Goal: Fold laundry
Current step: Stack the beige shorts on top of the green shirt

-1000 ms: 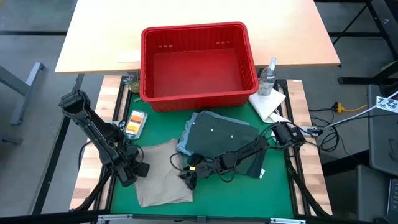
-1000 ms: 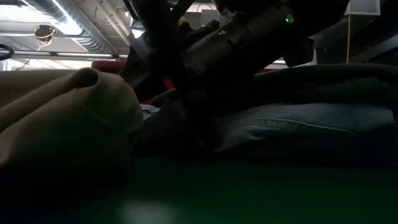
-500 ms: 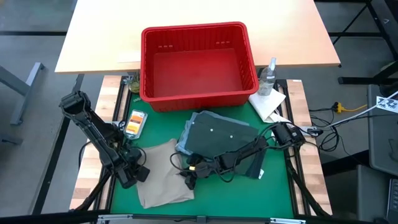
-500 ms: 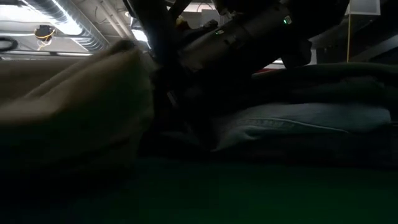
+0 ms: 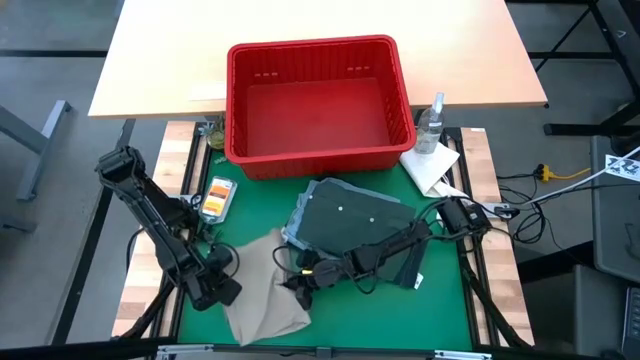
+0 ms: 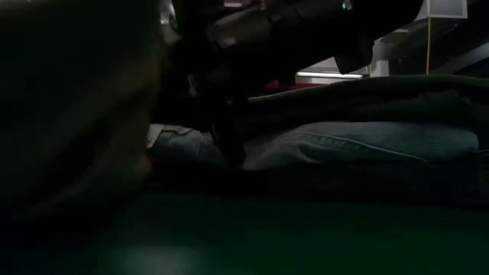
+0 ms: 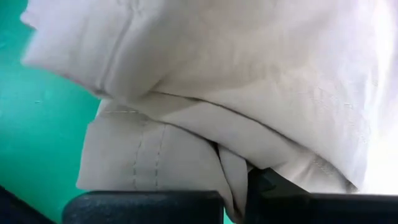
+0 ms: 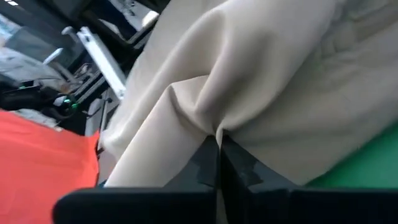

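The beige khaki piece (image 5: 262,292) lies bunched on the green mat (image 5: 400,310), near the front. My left gripper (image 5: 222,285) is shut on its left edge and my right gripper (image 5: 297,285) on its right edge. In the low view the beige piece (image 6: 69,114) fills the left side. Behind it sits a stack of laundry, the dark olive green piece (image 5: 352,220) lying flat on the light blue denim (image 5: 300,228). In the low view the denim (image 6: 367,145) also lies under the olive piece (image 6: 382,92). My left gripper (image 7: 239,186) pinches a gathered fold of the beige piece (image 7: 231,168) between its two fingers, several layers thick. The fingers come steeply from above. The cloth bulges up around them, slack, its hem (image 7: 134,165) lying on the mat. My right gripper (image 8: 217,149) pinches a fold of the beige piece's right edge (image 8: 214,124) between its two fingers. The fingers reach in nearly level from the table's right side. The cloth rises in a puckered ridge from the pinch, and the rest drapes slack.
A red basket (image 5: 318,100) stands at the far edge of the mat. A spray bottle (image 5: 432,122) and a white cloth (image 5: 430,165) lie at the far right. An orange packet (image 5: 216,197) lies at the left. Bare mat shows along the near edge.
My left gripper has moved toward the near edge and up, rolling at the wrist. The beige piece has been drawn in from both sides and bunched narrower, its held edges lifted. In the low view it has risen and now covers the left of the picture.
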Tool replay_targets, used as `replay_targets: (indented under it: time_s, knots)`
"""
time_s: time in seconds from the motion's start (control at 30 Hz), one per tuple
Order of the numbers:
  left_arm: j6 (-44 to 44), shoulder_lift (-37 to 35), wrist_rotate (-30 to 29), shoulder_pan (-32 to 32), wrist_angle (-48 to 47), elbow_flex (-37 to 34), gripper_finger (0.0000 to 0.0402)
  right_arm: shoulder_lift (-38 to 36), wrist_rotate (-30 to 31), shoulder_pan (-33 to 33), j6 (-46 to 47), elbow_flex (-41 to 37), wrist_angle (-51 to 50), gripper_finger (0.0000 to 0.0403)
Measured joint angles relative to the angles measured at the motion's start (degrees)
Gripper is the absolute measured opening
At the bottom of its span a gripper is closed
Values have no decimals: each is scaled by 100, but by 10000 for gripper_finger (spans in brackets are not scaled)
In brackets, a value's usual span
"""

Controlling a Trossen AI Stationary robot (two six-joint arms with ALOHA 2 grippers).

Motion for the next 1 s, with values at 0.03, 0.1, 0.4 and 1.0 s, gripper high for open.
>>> replay_targets:
  time_s: [0.03,0.1,0.4,1.0]
  knots:
    - [9,0,-70,-18,-8,45,1,0,-12,12,-48,0,75,4]
    - [22,0,-231,-59,-21,147,1,-2,-57,19,-71,0,260,5]
    - [196,-9,-777,-250,-92,552,0,-15,-103,8,-279,7,1139,3]
    - [1127,-15,-2074,97,-102,1310,0,-497,70,6,-1334,171,733,2]
